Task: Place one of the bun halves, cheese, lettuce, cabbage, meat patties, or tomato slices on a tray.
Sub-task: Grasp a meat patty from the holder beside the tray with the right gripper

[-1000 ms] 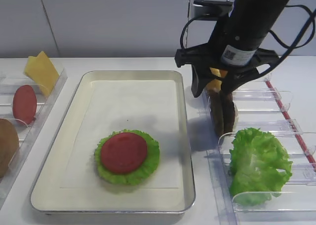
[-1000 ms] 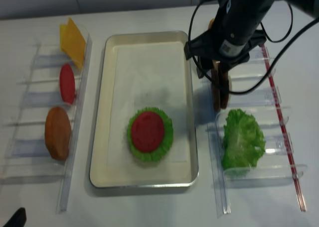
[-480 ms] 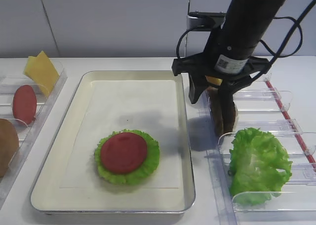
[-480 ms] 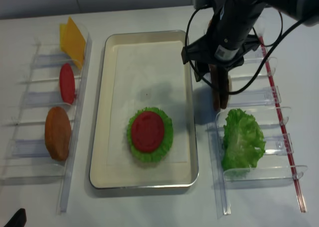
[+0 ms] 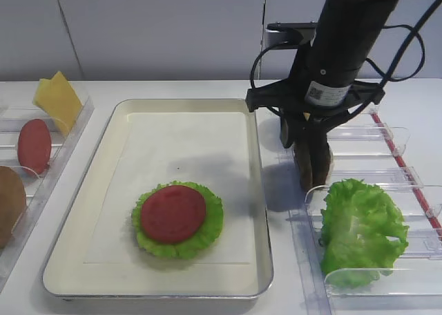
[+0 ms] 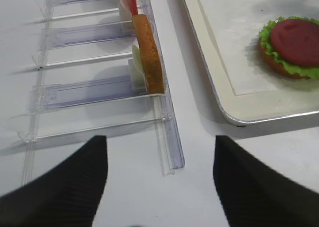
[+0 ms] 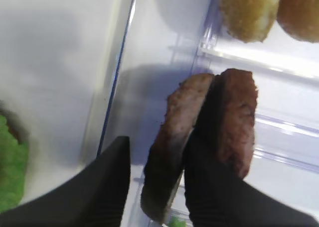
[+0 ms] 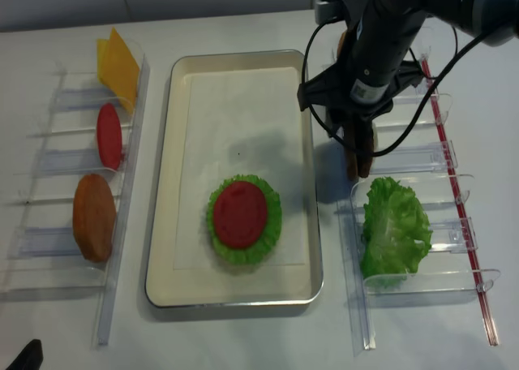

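I can read no words or numbers anywhere from here, only a white sticker (image 5: 319, 92) on the right arm carrying a square code (its small print too blurred).

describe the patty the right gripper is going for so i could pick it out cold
Start at the cream tray and move to the clear rack on its right. Two brown meat patties stand on edge there, above the loose lettuce. It is the tray-side patty, bracketed by the right gripper.
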Available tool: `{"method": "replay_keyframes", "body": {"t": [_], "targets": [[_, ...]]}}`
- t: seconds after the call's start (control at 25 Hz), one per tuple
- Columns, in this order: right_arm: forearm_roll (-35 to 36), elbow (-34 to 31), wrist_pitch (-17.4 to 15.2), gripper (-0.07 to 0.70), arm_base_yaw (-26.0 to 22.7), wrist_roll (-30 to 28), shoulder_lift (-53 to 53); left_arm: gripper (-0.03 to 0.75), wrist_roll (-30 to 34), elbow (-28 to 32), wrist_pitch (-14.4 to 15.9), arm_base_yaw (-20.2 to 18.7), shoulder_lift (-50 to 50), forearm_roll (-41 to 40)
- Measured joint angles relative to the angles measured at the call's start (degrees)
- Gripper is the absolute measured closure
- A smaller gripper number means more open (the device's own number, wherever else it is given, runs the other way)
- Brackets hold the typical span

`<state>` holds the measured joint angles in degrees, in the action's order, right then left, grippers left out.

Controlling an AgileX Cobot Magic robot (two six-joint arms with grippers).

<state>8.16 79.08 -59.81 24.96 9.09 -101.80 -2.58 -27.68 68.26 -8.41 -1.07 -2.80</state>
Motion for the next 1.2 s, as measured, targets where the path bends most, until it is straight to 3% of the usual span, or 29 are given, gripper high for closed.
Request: {"method": "replay_keyframes", "body": {"t": [0.4, 0.92, 1.2], "targets": [[-2.08, 0.00, -0.48, 0.449, 0.00, 0.43, 0.00, 0.253, 0.00, 0.00, 0.00, 0.00, 0.00, 0.00], [-2.30, 0.11, -0.82, 0.454, 0.00, 1.53, 0.00, 0.253, 0.00, 0.00, 0.00, 0.00, 0.00, 0.00], [-2.41, 5.18, -7.77, 0.461, 0.00, 1.65, -0.25, 0.253, 0.00, 0.00, 0.00, 0.00, 0.00, 0.00]]}}
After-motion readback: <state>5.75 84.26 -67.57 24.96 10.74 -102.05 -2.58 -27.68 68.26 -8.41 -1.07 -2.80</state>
